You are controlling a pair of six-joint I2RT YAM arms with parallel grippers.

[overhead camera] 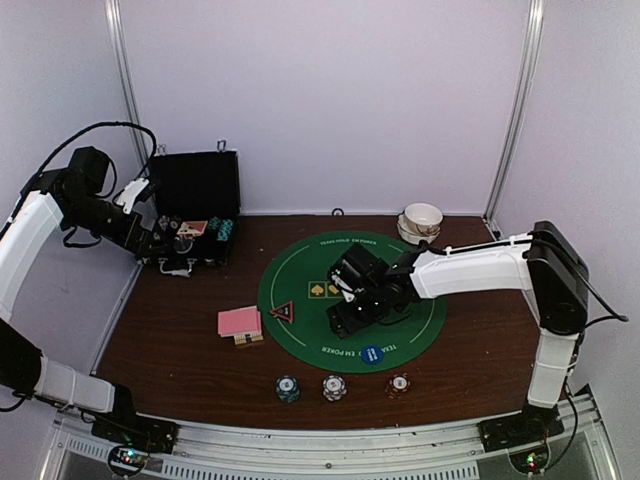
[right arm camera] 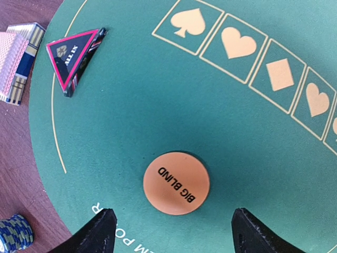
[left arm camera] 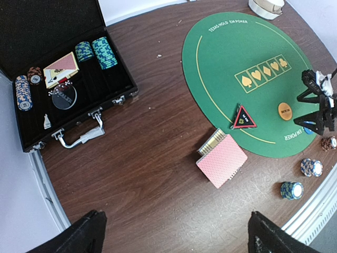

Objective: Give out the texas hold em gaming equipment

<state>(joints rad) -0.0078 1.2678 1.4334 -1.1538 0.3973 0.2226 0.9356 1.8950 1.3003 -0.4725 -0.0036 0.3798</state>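
- Three stacks of poker chips (overhead camera: 334, 387) stand along the table's near edge, just off the green mat (overhead camera: 300, 270).
- A blue disc button (overhead camera: 372, 353) lies on the mat's near rim.
- The right gripper (right arm camera: 174, 232), fingers spread and empty, hovers over the orange disc button (right arm camera: 176, 183), which lies flat just ahead, between them.
- The triangle marker (right arm camera: 73, 55) and pink-backed cards (left arm camera: 221, 161) lie further left.
- The left gripper (left arm camera: 174, 240), fingers wide apart and empty, hangs by the black case (overhead camera: 190, 200) at far left.

White arm links (overhead camera: 470, 268), black joints (overhead camera: 560, 280), black cables (overhead camera: 100, 128)
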